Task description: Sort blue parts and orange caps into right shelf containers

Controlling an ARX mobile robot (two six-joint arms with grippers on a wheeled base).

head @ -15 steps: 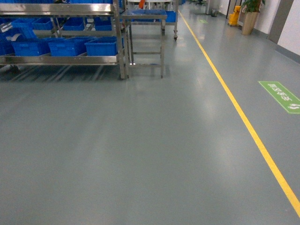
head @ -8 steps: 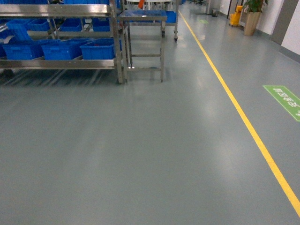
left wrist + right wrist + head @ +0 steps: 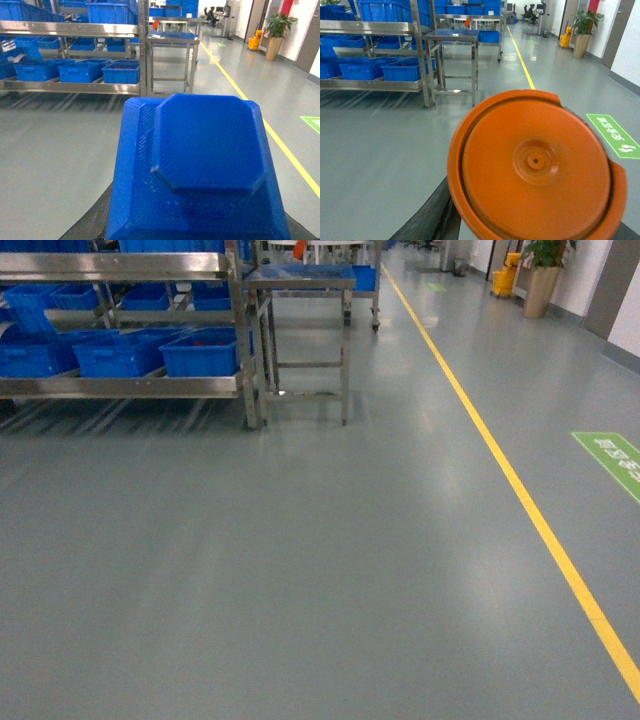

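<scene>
I see open grey floor (image 3: 330, 570) ahead, wide and bare. Steel shelf rack (image 3: 130, 385) with bright-blue plastic bins (image 3: 200, 352) blocks far left. Small steel-framed table (image 3: 300, 280) stands just beside rack. Yellow floor line (image 3: 520, 500) runs along right.

A yellow line (image 3: 520, 500) runs along the grey floor (image 3: 300, 570); green sign (image 3: 612, 455) at three o'clock, steel table (image 3: 300, 280) at twelve.
</scene>
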